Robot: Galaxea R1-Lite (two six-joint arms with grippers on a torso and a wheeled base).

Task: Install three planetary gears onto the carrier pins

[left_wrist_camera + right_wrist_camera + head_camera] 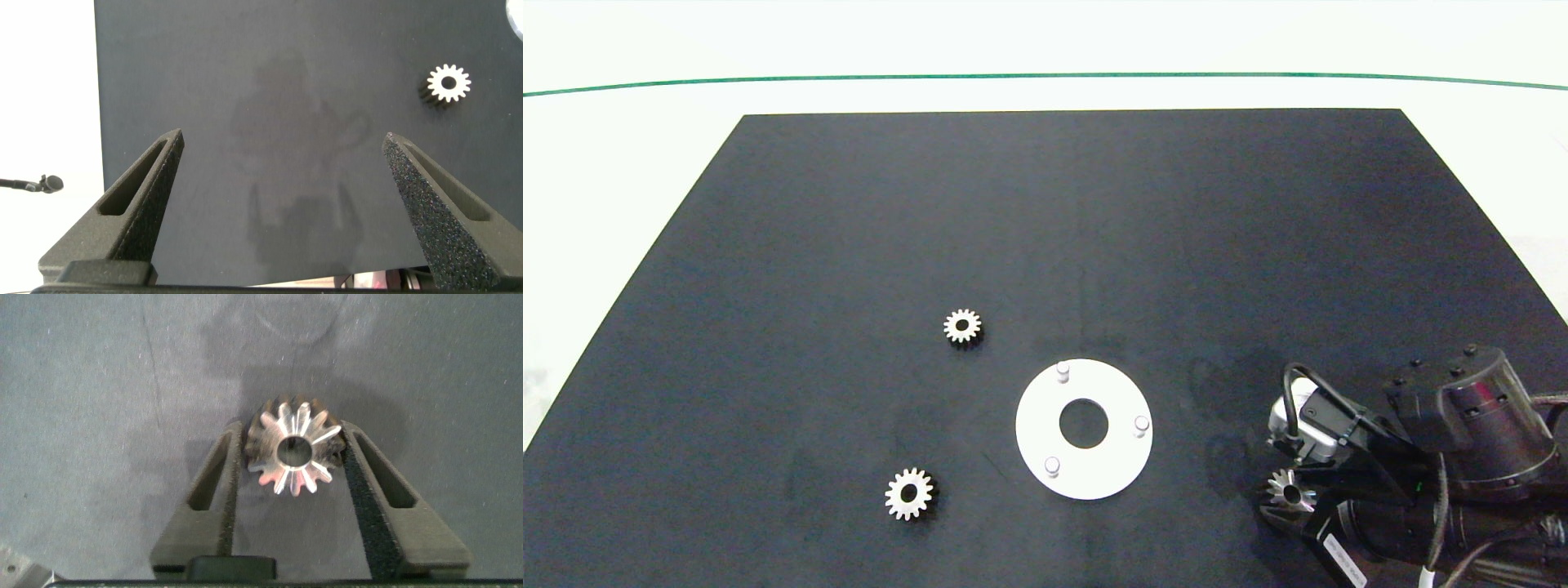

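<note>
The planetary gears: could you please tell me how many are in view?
3: one beyond the white disc, one at its near left, one between the right gripper fingers.

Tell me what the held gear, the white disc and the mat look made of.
Gear, clamped in the right gripper: likely machined metal, given the bright silvery glints and sharp teeth.
Disc: flat, matte white, no glint; plastic or painted metal, cannot tell which.
Mat: dark matte sheet with faint smudges; possibly rubber or foam.
</note>
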